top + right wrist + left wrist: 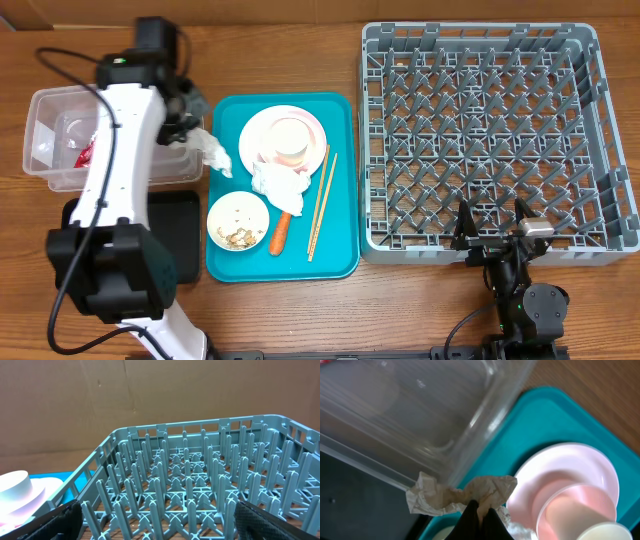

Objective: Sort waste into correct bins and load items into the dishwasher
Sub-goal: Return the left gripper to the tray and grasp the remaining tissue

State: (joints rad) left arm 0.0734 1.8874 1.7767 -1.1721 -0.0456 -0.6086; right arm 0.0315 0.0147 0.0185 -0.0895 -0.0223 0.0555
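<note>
We see the left hand (479, 512) pinching a crumpled tissue wad (451, 496), held above the counter (400, 300) just beside a corner of the clear tub (45, 175), at the left edge of the teal tray (340, 262). A red wrapper (85, 155) lies inside the tub. On the tray sit a pink plate (252, 135), a second wad (278, 180), a white bowl (216, 208) with crumbs (238, 235), a wooden spoon and chopsticks (322, 200). The right hand (495, 225) is spread wide, holding nothing, at the front edge of the grey rack (480, 130).
</note>
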